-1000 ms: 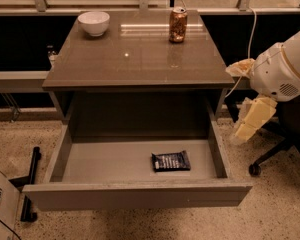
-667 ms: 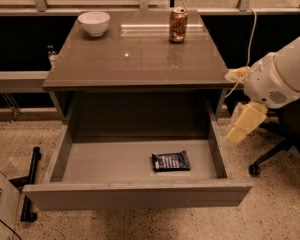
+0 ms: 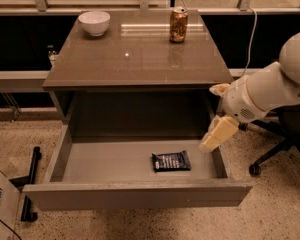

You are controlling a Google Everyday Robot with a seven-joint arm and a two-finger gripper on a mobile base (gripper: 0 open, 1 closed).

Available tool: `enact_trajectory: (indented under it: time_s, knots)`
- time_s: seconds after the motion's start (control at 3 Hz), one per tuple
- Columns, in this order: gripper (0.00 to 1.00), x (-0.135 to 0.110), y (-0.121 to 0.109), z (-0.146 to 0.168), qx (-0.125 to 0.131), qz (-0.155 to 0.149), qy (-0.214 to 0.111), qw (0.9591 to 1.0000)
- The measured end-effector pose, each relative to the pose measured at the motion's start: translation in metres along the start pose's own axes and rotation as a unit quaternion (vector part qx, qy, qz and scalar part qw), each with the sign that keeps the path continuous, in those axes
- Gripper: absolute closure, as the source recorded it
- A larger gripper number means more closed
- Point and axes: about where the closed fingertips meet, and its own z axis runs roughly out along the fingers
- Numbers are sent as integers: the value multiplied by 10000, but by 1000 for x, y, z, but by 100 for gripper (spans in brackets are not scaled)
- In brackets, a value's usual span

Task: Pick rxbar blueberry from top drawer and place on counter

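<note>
The rxbar blueberry (image 3: 171, 161), a dark flat wrapper with pale lettering, lies flat on the floor of the open top drawer (image 3: 110, 161), right of centre near the front. My gripper (image 3: 210, 118) is at the drawer's right side, above its right wall and just under the edge of the counter (image 3: 135, 59). It is open and empty, with one cream finger high by the counter edge and the other lower, up and to the right of the bar. The white arm reaches in from the right.
A white bowl (image 3: 94, 22) stands at the counter's back left and a copper-brown can (image 3: 178, 25) at the back right. An office chair base (image 3: 270, 156) is on the floor at right. A cardboard box (image 3: 0, 204) and a black stand (image 3: 30, 184) are at left.
My arm and gripper have moved left, from beside the cabinet to over the drawer's right wall. The bar, bowl and can have not moved.
</note>
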Motion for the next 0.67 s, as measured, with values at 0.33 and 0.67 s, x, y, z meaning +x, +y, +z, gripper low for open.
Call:
enact_trajectory:
  time_s: [0.33, 0.67]
  knots:
    - [0, 12, -4, 46, 102, 123, -244, 9996]
    - [0, 22, -3, 76, 168, 212, -337, 9991]
